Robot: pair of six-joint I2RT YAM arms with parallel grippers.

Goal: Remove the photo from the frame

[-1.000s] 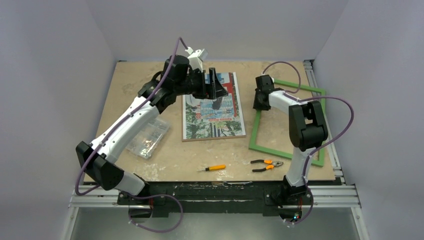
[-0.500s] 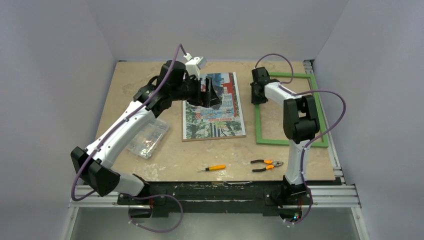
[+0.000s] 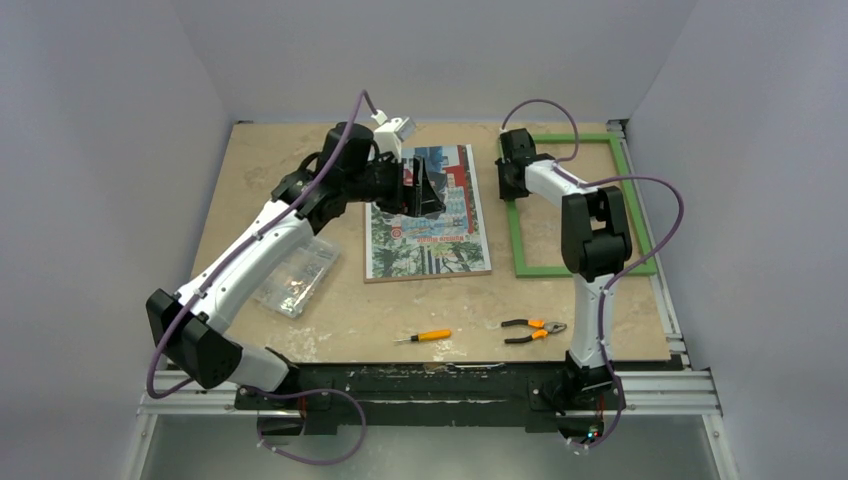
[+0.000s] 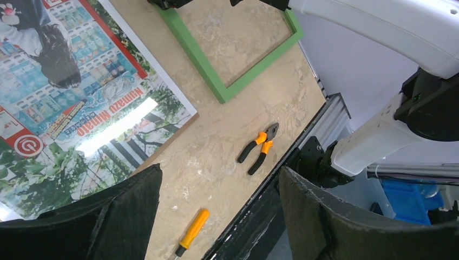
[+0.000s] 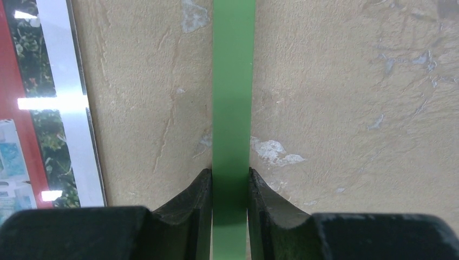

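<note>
Far left we see a clear plastic box (image 3: 295, 272) on the desk (image 3: 450, 300). Next, the left gripper (image 3: 425, 188) hangs w/ fingers spread wide, holding nothing, over the far half of the photo (image 3: 430, 240). The photo lies face up mid-desk, outside the frame (image 3: 545, 271). A screwdriver (image 3: 422, 337) & pliers (image 3: 533, 330) sit nr the front edge. On the right, the right gripper (image 5: 230, 181) pinches the frame's left rail. The frame lies flat just beside the photo, bare desk showing inside it.

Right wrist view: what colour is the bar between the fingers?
Plain bright green: the frame, clearest in the right wrist view.
</note>
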